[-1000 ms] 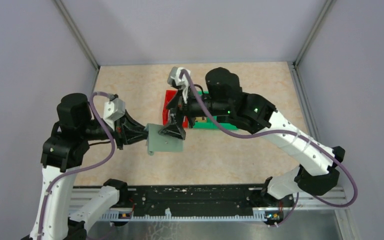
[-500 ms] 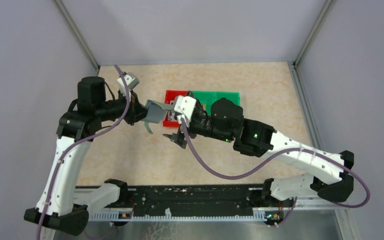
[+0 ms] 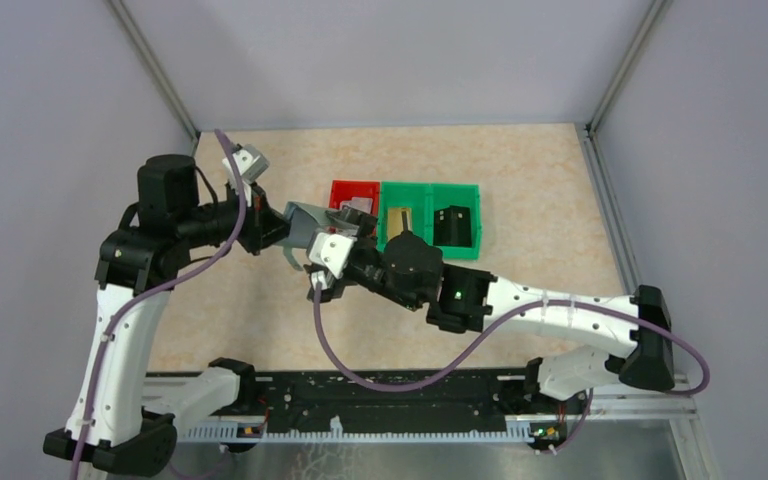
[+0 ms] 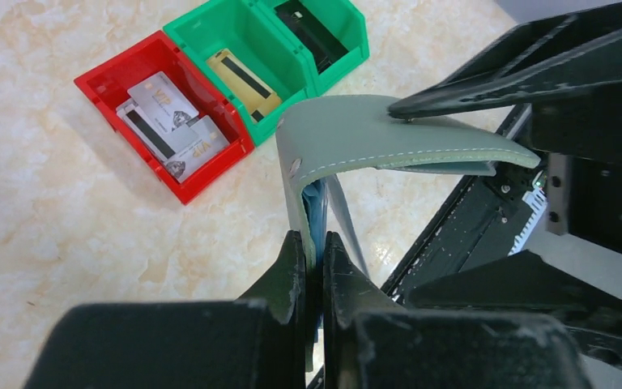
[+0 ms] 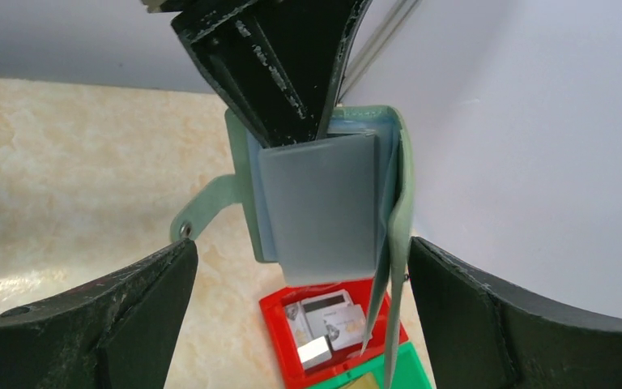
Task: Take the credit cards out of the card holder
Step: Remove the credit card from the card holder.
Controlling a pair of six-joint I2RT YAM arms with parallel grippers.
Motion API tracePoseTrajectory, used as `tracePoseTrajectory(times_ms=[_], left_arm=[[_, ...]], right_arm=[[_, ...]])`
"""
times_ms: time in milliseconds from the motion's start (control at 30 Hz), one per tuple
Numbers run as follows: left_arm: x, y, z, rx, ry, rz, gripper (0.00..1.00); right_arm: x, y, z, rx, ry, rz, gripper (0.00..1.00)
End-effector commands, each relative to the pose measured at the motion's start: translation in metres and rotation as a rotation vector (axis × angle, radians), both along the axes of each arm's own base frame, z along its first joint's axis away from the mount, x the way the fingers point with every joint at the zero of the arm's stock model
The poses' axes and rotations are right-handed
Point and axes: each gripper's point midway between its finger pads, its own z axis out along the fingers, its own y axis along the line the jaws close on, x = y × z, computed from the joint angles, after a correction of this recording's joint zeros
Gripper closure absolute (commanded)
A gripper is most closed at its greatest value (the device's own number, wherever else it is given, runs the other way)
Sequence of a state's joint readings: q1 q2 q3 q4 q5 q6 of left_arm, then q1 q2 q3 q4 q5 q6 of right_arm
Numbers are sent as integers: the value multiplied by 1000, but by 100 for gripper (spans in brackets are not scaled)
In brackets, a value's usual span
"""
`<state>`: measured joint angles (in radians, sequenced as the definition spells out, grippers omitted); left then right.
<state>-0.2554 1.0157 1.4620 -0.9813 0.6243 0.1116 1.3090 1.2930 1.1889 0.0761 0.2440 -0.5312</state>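
Note:
The card holder [image 3: 303, 224] is a pale grey-green wallet held in the air just left of the red bin [image 3: 338, 190]. My left gripper [image 4: 314, 243] is shut on its lower edge. Its cover [image 4: 389, 142] folds open and pale sleeves [image 5: 320, 203] hang out, with the closing tab [image 5: 202, 212] to one side. I cannot tell whether a card sits in the sleeves. My right gripper [image 5: 301, 251] stands wide open with a finger against the card holder's open cover. Silvery credit cards [image 4: 166, 113] lie in the red bin [image 4: 105, 81].
Two green bins [image 3: 430, 190] stand right of the red one. One holds a gold card [image 4: 247, 77] and the other a dark card [image 4: 312, 24]. The right forearm [image 3: 540, 310] crosses the near table. Grey walls enclose the back and both sides.
The left arm has carried the card holder towards the red bin. The right gripper has stayed wide open, dropped a little and turned, uncovering the bins.

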Motion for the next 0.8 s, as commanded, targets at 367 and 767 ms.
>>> tracePoseTrajectory(times_ms=[367, 767], left_arm=[[-31, -10, 29, -69, -65, -122, 100], [-34, -12, 32, -81, -69, -135, 100]], right_arm=[[11, 2, 52, 212, -179, -124, 9], [16, -20, 68, 207, -211, -193, 20]])
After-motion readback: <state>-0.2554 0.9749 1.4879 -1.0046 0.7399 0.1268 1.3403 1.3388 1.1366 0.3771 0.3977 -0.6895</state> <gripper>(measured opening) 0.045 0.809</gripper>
